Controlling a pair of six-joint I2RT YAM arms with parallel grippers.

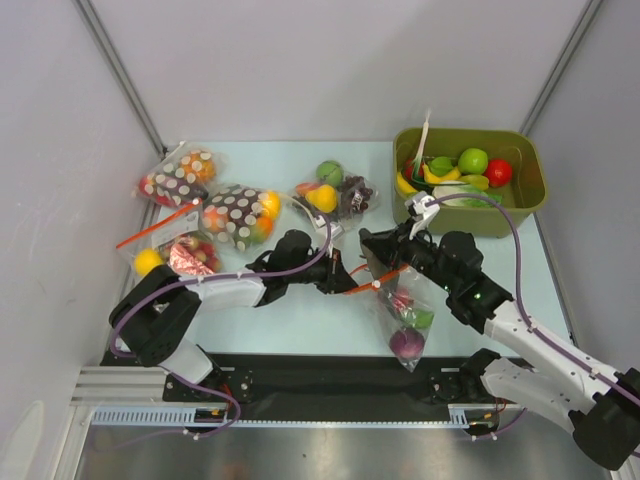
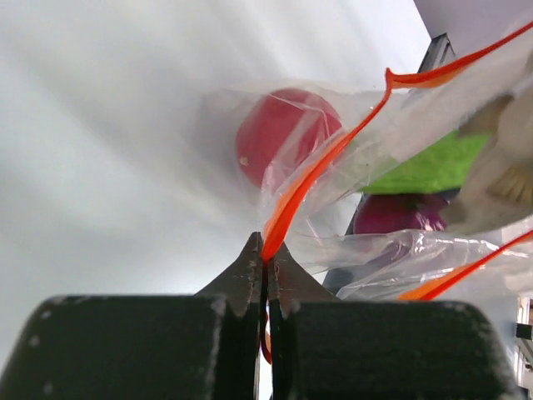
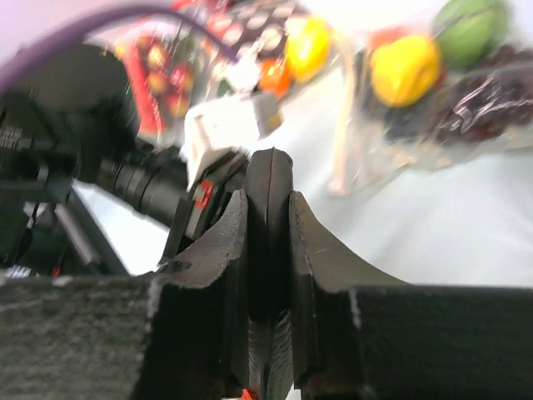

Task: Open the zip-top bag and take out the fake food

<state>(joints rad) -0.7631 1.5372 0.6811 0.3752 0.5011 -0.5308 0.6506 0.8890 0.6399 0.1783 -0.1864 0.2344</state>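
**A:** So, where is the zip-top bag (image 1: 405,312) relative to the two arms?

**B:** It is right between them, near the middle of the table's front half. Its mouth is at the fingertips, and its body trails back toward the arm bases. The purple piece (image 1: 405,345) is at the low end.

**A:** How does the zip strip (image 2: 326,157) run?

**B:** It runs roughly side to side in the overhead view, spanning the gap from one gripper to the other. From the left wrist it rises out of the fingertips, up and to the right. The red ball (image 2: 281,135) is just behind it, and the green piece (image 2: 426,165) is further along inside the plastic.

**A:** Which arm is nearer?

**B:** Both are at the mouth. The left gripper (image 2: 265,250) is on the strip's left end and the right gripper (image 3: 268,171) is on the opposite side, so I judge that any parting pull goes along that left-right line.

**A:** And the fingers?

**B:** The left pair is pressed together with the red-orange strip pinched in the tips, which looks like a firm hold. The right pair is drawn close, with only a narrow gap. A sliver of orange shows low between them, but I can't tell whether the plastic is actually caught there.

**A:** What is the risk?

**B:** If the right side has nothing, pulling would only drag the whole bag leftward and leave the open mouth no wider.
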